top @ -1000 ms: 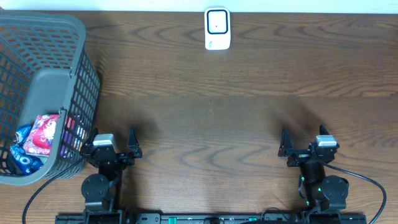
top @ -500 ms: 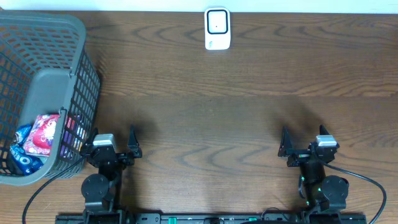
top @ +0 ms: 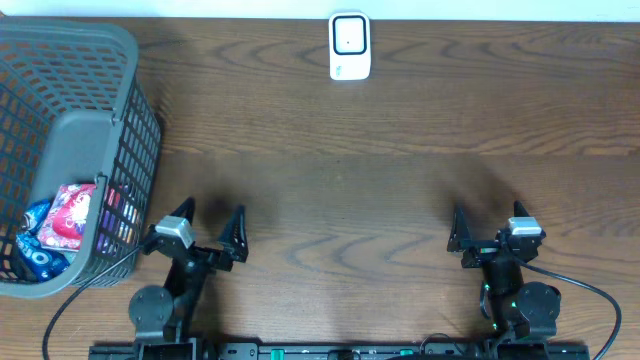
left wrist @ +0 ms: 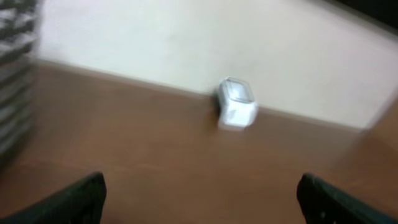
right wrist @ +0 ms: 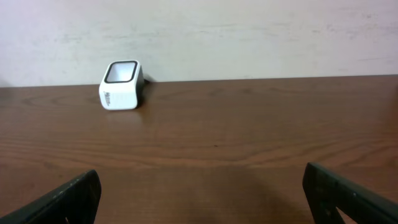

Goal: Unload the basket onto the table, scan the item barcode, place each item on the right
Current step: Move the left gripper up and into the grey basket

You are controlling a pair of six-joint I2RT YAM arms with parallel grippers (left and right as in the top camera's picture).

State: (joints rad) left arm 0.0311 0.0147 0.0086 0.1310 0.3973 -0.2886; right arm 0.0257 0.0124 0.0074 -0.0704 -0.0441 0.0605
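1. Overhead view: dark wood-grain bench with a grey mesh basket at its left end. This is the only view that looks into the basket, where a red-and-pink packet lies on a blue packet against the near wall.
2. Scanner: a white unit with a dark-framed window. It stands at the bench's far edge, about midway across, against a pale wall.
3. Left wrist view: blurred. It shows the scanner ahead and slightly right of centre, with the basket mesh at the left edge. The packets are not in this view.
4. Right wrist view: sharp. The scanner stands ahead and to the left, its window tilted upward. Neither the basket nor the packets show here.
5. Writing: there is a faint grey mark on the scanner's front face in the right wrist view, too small to read. The print on the packets is not legible, and no barcode can be made out.
6. Left fingers: spread wide with nothing between them, raised at the near edge just beside the basket's right wall. The packets lie to their left, inside the basket, behind the mesh and apart from them.
7. Right fingers: spread wide and holding nothing, at the near edge on the right side, well apart from the basket.
8. The scanner sits well apart from both pairs of fingers, across the bare bench.
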